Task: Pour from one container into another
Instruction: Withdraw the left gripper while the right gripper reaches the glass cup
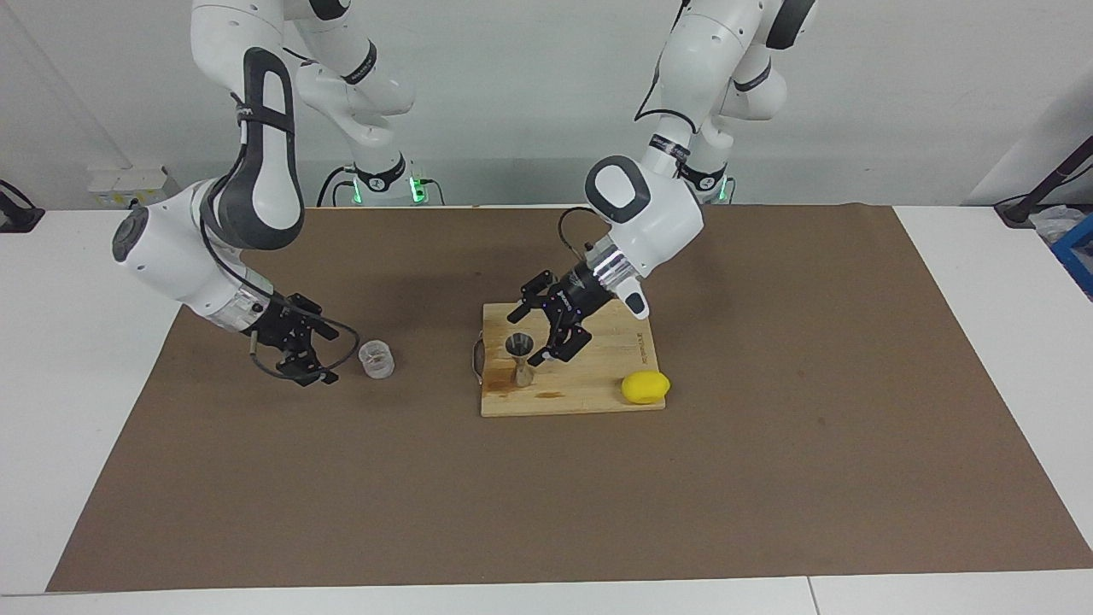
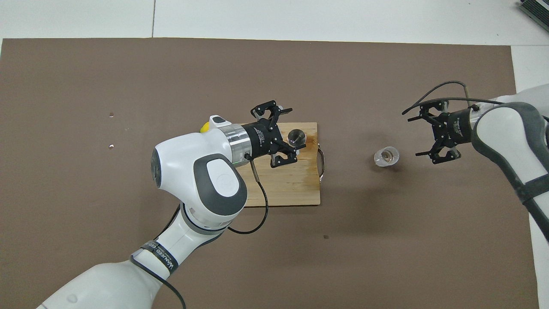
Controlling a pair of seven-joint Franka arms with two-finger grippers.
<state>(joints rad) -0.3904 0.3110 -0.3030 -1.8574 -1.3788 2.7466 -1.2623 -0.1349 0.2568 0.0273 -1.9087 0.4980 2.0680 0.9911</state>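
The clear cup (image 1: 376, 359) stands upright on the brown mat toward the right arm's end, with something small and brownish in it; it also shows in the overhead view (image 2: 386, 156). My right gripper (image 1: 324, 352) (image 2: 418, 136) is open and empty, higher than the cup and off to its side with a small gap, not touching it. The metal jigger (image 1: 520, 360) (image 2: 296, 137) stands upright on the wooden cutting board (image 1: 589, 389). My left gripper (image 1: 529, 335) (image 2: 288, 132) is open, tilted down over the board, with the jigger right at its fingertips; I see no grip on it.
A yellow lemon (image 1: 645, 387) lies on the board's corner toward the left arm's end, mostly hidden by the left arm in the overhead view (image 2: 206, 127). The board (image 2: 291, 184) has a metal handle facing the cup. A brown mat (image 1: 768, 478) covers the table.
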